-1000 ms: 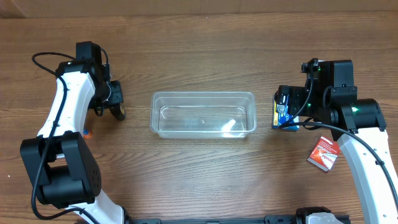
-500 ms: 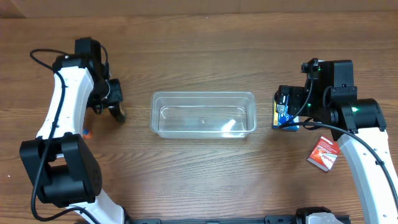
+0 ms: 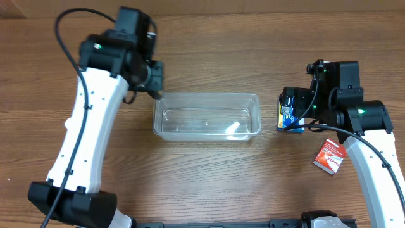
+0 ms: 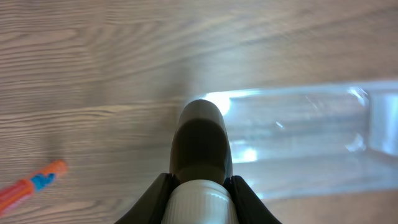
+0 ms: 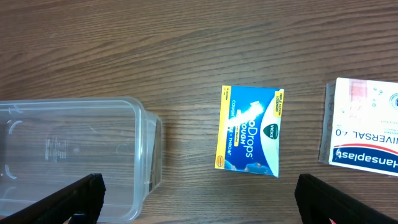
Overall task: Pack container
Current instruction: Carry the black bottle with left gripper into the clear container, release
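The clear plastic container (image 3: 209, 95) lies empty at the table's middle. It also shows in the left wrist view (image 4: 298, 134) and the right wrist view (image 5: 68, 149). My left gripper (image 3: 152, 79) is shut on a dark bottle with a white ribbed cap (image 4: 199, 146). It holds the bottle above the container's far left corner. My right gripper (image 3: 297, 109) is open and empty. It hovers over a blue and yellow cough-drop box (image 5: 252, 130), which lies flat just right of the container. Its fingers (image 5: 211, 205) frame that box.
A white, red and blue bandage box (image 3: 329, 156) lies at the right and shows in the right wrist view (image 5: 367, 130). An orange and blue marker (image 4: 31, 183) lies on the wood left of the container.
My left arm has swung from the far left of the table to the container's far left corner, carrying the bottle. The right arm has not moved.
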You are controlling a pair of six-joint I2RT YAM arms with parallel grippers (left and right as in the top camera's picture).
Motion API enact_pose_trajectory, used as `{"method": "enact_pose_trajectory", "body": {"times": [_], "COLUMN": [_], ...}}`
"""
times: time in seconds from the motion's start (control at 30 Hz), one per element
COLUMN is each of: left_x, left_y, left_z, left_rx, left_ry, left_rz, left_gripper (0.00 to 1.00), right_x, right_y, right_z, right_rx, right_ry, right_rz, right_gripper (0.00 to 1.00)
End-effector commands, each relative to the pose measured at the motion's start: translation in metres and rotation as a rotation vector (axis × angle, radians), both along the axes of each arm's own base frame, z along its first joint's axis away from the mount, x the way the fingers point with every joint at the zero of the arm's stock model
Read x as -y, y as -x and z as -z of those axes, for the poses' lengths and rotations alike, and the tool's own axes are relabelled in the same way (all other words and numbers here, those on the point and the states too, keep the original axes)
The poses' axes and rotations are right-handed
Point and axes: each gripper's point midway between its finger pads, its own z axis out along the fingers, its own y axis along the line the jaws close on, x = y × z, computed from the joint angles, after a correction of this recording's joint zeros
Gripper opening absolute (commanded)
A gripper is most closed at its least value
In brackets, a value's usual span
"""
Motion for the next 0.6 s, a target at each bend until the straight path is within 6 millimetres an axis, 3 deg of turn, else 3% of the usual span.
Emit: {"method": "enact_pose_trajectory", "body": {"times": [0.0, 0.3, 0.57], "left_x": [0.022, 0.025, 0.028], "left_y": [0.012, 0.017, -0.005], "left_z": [0.017, 0.097, 0.132], "left_rx": [-0.044, -0.123, -0.081], "left_ry": [0.014, 0.014, -0.007], "left_rz": [-0.005, -0.074, -0.033], "left_gripper": [0.04, 0.05, 0.08], "right_x": [-0.002, -0.002, -0.002], "right_y": [-0.005, -0.005, -0.004], "right_z": [-0.015, -0.015, -0.014], "right_rx": [0.046, 0.045, 0.039], "right_ry": [-0.002, -0.002, -0.002], "right_rz": [-0.009, -0.01, -0.01], "right_gripper": [1.0, 1.0, 1.0]}}
